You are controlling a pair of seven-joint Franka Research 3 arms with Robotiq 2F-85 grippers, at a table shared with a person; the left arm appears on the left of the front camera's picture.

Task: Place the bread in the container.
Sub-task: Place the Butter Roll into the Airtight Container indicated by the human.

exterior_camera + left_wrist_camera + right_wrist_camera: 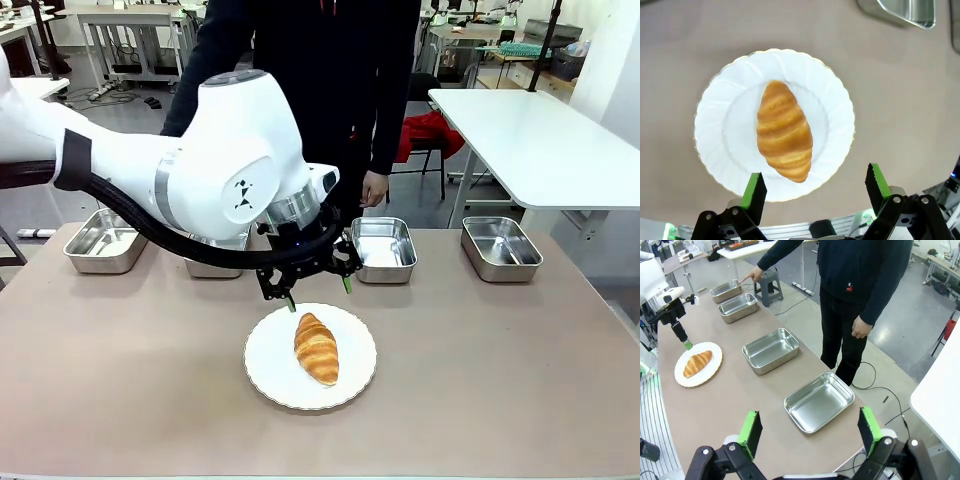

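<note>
— As the desk is viewed from the front, where is the bread entered?
— Bread is recorded lying on a round white plate near the middle of the desk. Its long axis runs roughly near to far. It is touched by neither gripper.
— How are the fingers of the left gripper noted?
— Left gripper is hung well above the plate, pointed down. The fingers are spread wide and nothing is gripped. In the left wrist view both green pads are seen at the plate's edge, with one end of the bread lying just ahead of the gap between them. No fingertip touches the plate.
— And the right gripper?
— Right gripper is seen in its own wrist view with fingers wide apart and nothing between them. It is placed over the right end of the desk, near the rightmost tray.
— Where is the container logged?
— Four steel trays are set in a row along the far side of the desk. The container is taken to be the leftmost one: in the right wrist view a person's hand is pointed at it with one finger at its far rim. It is well apart from the bread, to the far left. The second tray is partly hidden by the left arm. The third tray is seen just right of the left gripper and farther off.
</note>
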